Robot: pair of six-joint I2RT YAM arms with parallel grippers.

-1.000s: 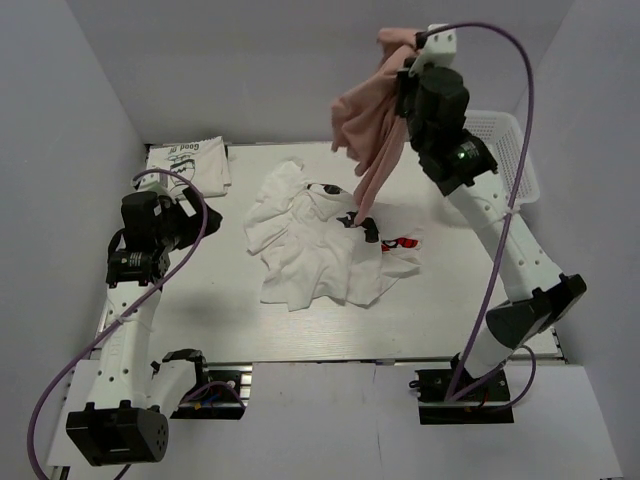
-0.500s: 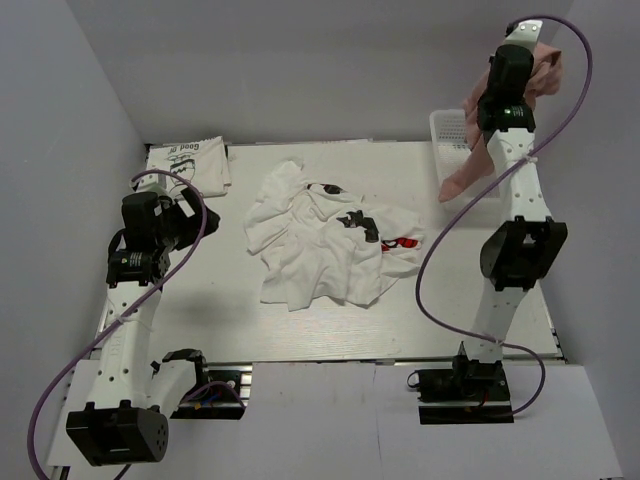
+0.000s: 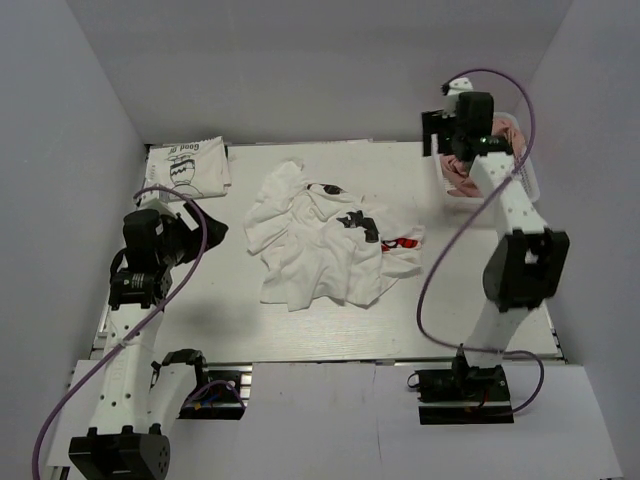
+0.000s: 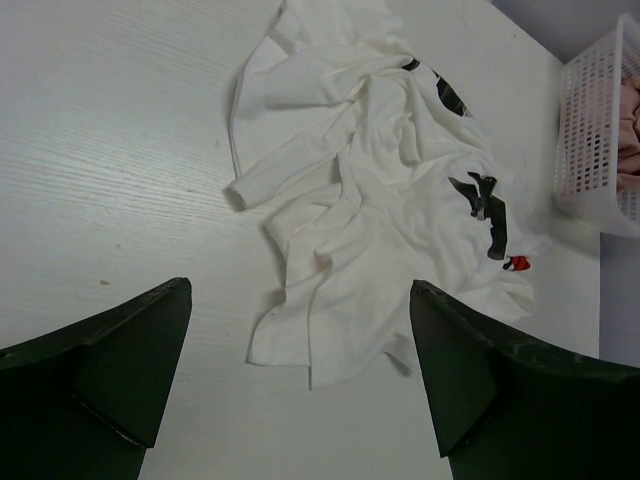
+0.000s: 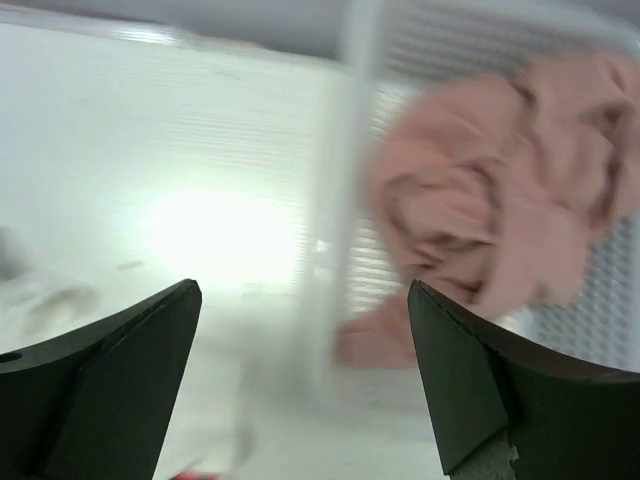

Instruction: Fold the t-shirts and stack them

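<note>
Pink t-shirt (image 5: 490, 190) now apparently loose in basket (image 4: 580, 120), right arm (image 3: 505, 205) outstretched above, pincer (image 5: 302, 300) wide open.

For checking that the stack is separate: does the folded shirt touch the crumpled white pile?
Apart. The top view shows bare table between folded shirt and crumpled pile.

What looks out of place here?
The pink t-shirt lies crumpled inside the white basket at far right, not folded. The white t-shirts sit in a rumpled heap mid-table; one folded t-shirt lies far left.
</note>
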